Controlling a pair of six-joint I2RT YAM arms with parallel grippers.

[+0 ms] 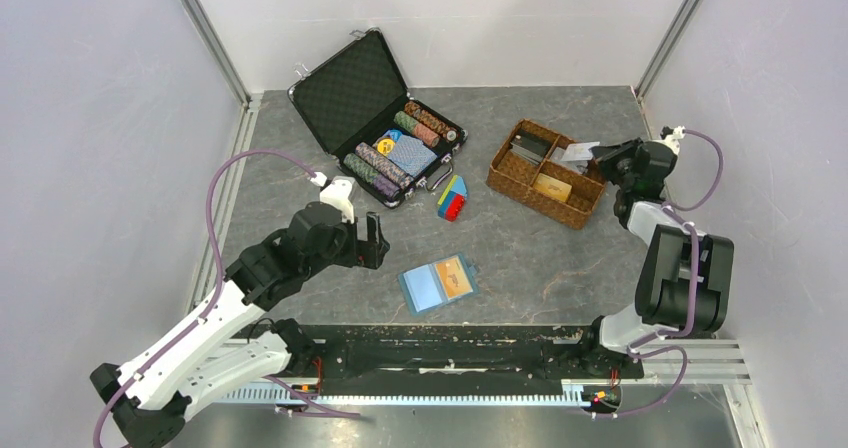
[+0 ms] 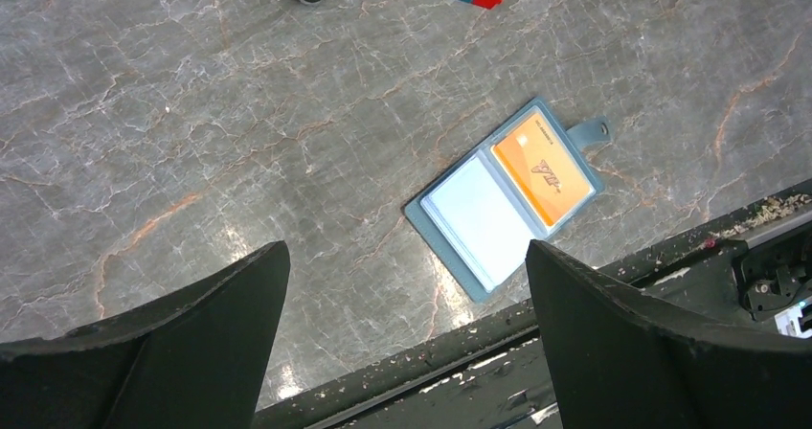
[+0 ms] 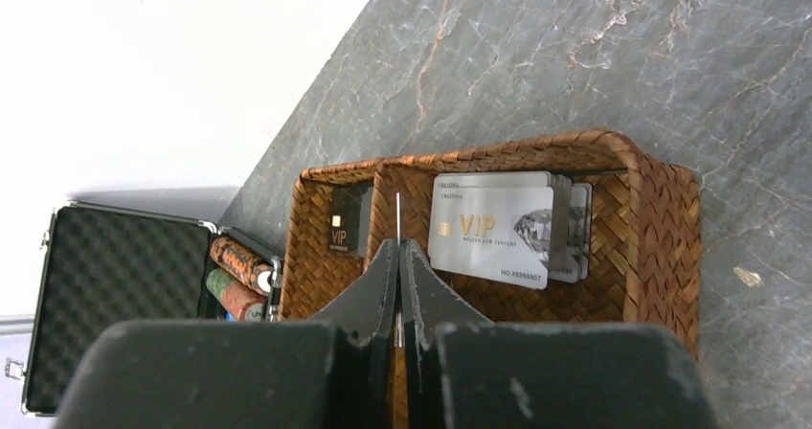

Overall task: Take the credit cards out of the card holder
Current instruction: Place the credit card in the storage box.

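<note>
Left claw (image 2: 407, 253) is hovering wide open near the card holder (image 2: 476, 220), lying unfolded at the counter (image 2: 191, 113) front edge, its orange credit card (image 2: 542, 168) looking thin, stiff and slick, likely needing an edge pinch, while right claw (image 3: 399, 249) is sitting shut above the wicker tray (image 3: 663, 220).

I've got the grey marbled table (image 1: 520, 248) carrying four things: open card holder (image 1: 438, 283) by the near edge, chip case (image 1: 350, 93) far-left, wicker tray (image 1: 535, 200) far-right — toy blocks (image 1: 452, 199) between them.

Light-blue card holder (image 1: 438, 284) open flat near the front edge of the table (image 1: 540, 258), orange card (image 1: 456, 278) in one pocket; second card (image 3: 397, 214), edge-on, pinched by right gripper (image 3: 398, 249).
</note>
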